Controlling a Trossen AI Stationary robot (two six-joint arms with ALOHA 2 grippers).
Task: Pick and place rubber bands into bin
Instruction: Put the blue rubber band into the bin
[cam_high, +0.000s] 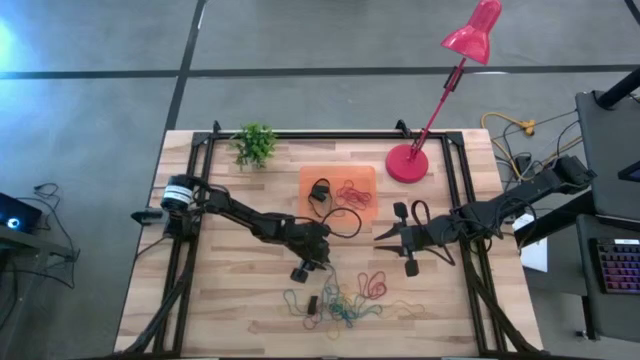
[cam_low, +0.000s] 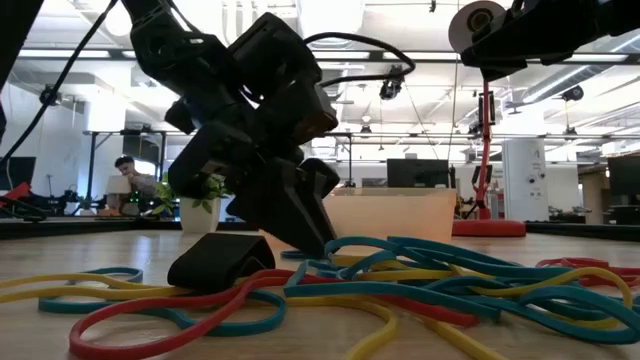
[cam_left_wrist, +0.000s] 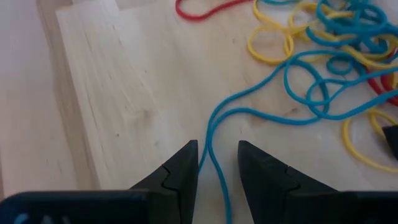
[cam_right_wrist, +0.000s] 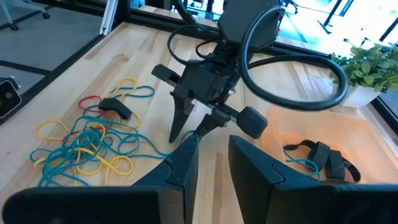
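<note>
The rubber bands (cam_high: 340, 300) lie in a loose tangle of blue, yellow, red and green loops on the table's near half, also visible in the low view (cam_low: 420, 270) and the right wrist view (cam_right_wrist: 87, 143). The orange bin (cam_high: 338, 176) sits past the middle and holds red bands (cam_high: 352, 193) and a black piece (cam_high: 320, 193). My left gripper (cam_left_wrist: 217, 155) is open at the tangle's far edge, tips down near the wood, with a blue band's strand (cam_left_wrist: 214, 134) between its fingers. My right gripper (cam_right_wrist: 214, 146) is open and stands to its right, near the bin's near edge. My left gripper comes slanting down from above at one long blue strand (cam_left_wrist: 210, 149) trailing out of the tangle. The strand lies flat on the wood and runs lengthwise between the open fingers, close to one finger's (cam_left_wrist: 183, 165) inner side. I cannot tell whether it touches.
A red lamp base (cam_high: 407, 163) stands right of the bin and a small potted plant (cam_high: 255, 143) at the far left. A small black object (cam_right_wrist: 116, 107) lies in the tangle. Black frame rails run along the table's sides. Bare wood (cam_left_wrist: 124, 93) lies left of the tangle.
</note>
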